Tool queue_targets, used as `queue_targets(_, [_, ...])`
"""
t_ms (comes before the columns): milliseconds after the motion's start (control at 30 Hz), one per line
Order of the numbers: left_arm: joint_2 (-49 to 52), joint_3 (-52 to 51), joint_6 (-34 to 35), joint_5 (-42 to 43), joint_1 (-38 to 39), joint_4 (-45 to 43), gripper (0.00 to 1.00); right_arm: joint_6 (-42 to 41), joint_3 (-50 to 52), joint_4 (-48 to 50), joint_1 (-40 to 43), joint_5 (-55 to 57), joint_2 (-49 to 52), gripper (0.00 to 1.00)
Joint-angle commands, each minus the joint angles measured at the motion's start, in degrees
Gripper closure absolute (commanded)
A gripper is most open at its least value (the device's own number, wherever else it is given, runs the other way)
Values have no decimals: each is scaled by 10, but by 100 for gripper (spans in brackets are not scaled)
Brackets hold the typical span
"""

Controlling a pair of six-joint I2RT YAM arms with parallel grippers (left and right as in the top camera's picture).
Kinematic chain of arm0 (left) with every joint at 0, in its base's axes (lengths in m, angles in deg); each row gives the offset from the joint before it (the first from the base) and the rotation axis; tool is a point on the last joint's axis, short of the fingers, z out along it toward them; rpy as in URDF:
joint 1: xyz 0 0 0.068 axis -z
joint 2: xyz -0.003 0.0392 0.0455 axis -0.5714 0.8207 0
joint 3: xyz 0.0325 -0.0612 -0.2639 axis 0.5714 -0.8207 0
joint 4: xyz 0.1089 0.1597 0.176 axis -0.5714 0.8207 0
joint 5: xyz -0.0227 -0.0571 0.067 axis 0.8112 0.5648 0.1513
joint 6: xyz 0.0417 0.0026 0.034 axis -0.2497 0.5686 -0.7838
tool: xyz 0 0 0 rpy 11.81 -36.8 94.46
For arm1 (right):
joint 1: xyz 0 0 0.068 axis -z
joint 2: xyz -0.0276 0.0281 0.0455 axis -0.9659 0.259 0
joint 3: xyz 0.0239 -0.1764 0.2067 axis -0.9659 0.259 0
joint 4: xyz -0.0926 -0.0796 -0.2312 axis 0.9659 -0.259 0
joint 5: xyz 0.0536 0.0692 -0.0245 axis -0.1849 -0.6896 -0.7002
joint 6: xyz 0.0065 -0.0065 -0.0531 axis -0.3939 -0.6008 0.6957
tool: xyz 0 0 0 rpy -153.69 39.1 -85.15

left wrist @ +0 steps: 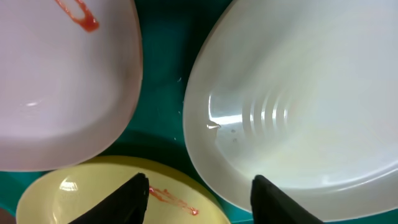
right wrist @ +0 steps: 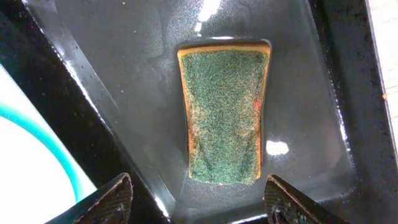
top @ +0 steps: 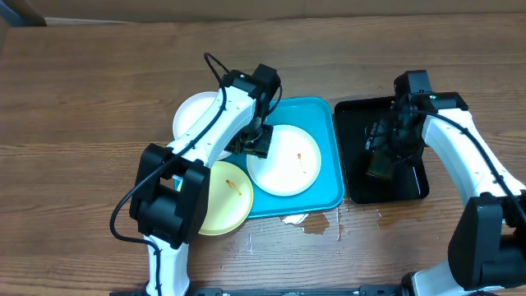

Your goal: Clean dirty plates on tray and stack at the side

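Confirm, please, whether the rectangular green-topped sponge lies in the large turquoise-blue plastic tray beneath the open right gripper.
Not quite: the rectangular green-topped sponge lies in the narrow black tray instead, beneath the open right gripper, as the right wrist view shows.

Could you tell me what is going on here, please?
The left gripper hovers open over three plates at the blue tray. The yellow plate and one white plate show red smears. The right gripper hangs open above a green sponge lying in the black tray. Neither holds anything yet.
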Motion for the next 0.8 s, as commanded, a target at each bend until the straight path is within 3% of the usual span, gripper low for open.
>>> queue_targets(0, [7, 7, 35, 14, 0, 6, 48, 3, 11, 5, 3, 4, 0, 30])
queue_targets(133, [7, -1, 51, 14, 2, -1, 44, 3, 24, 14, 3, 4, 0, 30])
queue_targets(267, [7, -17, 73, 8, 2, -16, 49, 3, 31, 26, 3, 3, 0, 30])
queue_targets(567, [7, -86, 113, 8, 1, -94, 48, 3, 32, 53, 3, 3, 0, 30])
queue_targets(700, [7, -94, 113, 8, 1, -121, 64, 3, 37, 58, 2, 4, 0, 30])
queue_targets(767, [7, -94, 113, 9, 1, -131, 67, 3, 47, 73, 2, 3, 0, 30])
